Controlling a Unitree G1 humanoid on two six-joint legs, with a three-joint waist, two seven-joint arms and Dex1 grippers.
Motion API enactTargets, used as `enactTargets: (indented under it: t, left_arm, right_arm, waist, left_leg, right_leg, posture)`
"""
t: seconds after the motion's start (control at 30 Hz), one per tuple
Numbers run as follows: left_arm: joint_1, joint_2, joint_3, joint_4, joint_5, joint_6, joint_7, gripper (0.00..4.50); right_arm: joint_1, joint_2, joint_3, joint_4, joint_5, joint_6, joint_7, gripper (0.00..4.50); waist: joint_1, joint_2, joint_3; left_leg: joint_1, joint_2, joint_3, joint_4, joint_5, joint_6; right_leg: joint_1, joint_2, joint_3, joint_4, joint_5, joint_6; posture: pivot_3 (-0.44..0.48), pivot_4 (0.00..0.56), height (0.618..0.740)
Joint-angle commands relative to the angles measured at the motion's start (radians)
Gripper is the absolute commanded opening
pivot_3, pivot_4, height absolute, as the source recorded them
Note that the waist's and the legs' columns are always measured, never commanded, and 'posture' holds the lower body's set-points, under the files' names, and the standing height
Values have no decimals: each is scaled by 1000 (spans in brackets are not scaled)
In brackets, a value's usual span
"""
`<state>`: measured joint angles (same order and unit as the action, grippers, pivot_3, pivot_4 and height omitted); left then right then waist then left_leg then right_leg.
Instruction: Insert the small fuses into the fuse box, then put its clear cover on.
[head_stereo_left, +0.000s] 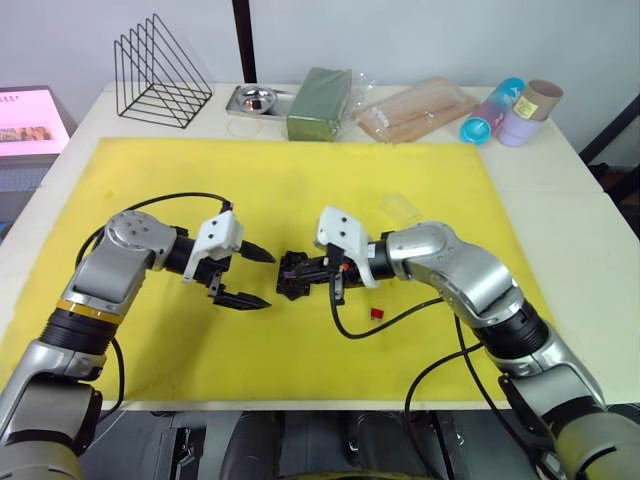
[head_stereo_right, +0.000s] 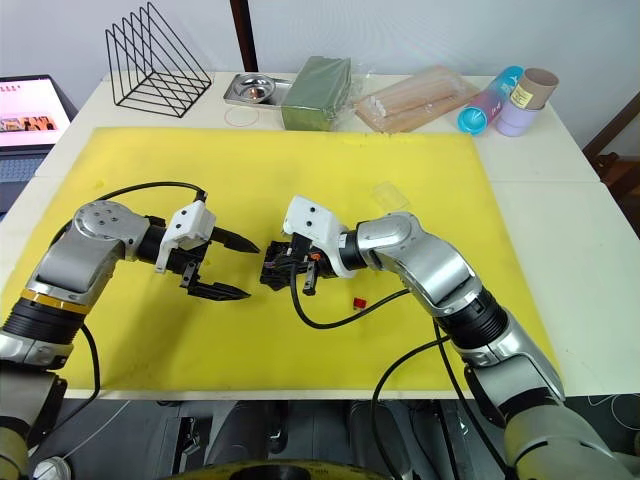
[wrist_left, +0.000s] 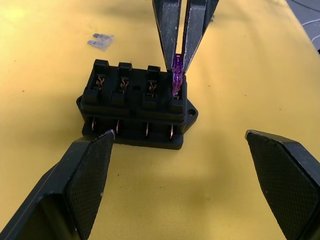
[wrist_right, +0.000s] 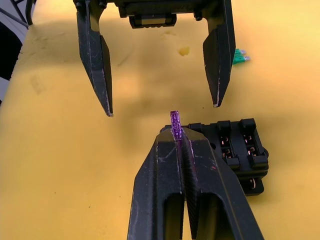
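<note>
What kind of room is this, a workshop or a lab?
Probably a lab test bench: a white table with a yellow mat, scattered props like a wire rack, and a laptop beside it.

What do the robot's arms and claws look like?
Both arms are shiny silver metal with black joints; the left arm has a gold ring. Each wrist wears a white plastic block, and black cables loop along both arms. The left claw and right claw each have two black pointed fingers with bumpy, textured inner pads.
</note>
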<state>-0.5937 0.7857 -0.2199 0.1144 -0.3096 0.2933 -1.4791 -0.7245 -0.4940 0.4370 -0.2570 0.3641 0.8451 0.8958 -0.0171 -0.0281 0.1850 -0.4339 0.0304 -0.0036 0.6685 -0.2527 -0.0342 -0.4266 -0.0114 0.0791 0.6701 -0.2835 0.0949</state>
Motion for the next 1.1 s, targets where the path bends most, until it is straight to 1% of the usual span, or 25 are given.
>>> enactTargets:
  t: [0.03,0.7,1.1]
  left_arm:
    - [-9,3,26,-29,-7,-4,1,4455]
    - [-14,-6,29,-34,-13,4,11,4455]
    - [-13,-10,27,-38,-14,6,20,4455]
  right_arm:
    - [2,-4,-11,-39,2,3,8,0]
    - [26,1,13,-10,-46,-28,-1,0]
    - [22,-22,66,9,-127,-75,20,0]
  waist:
    - [0,0,0]
    - [-1,0,0]
    - [-1,0,0]
  left_leg:
    - [0,0,0,0,0,0]
    - [1,0,0,0,0,0]
    - [3,0,0,0,0,0]
  right_leg:
    - [0,0,0,0,0,0]
    - [0,0,0,1,0,0]
    - [1,0,0,2,0,0]
  posture:
    - [0,150,740]
    - [0,150,740]
    - [0,150,740]
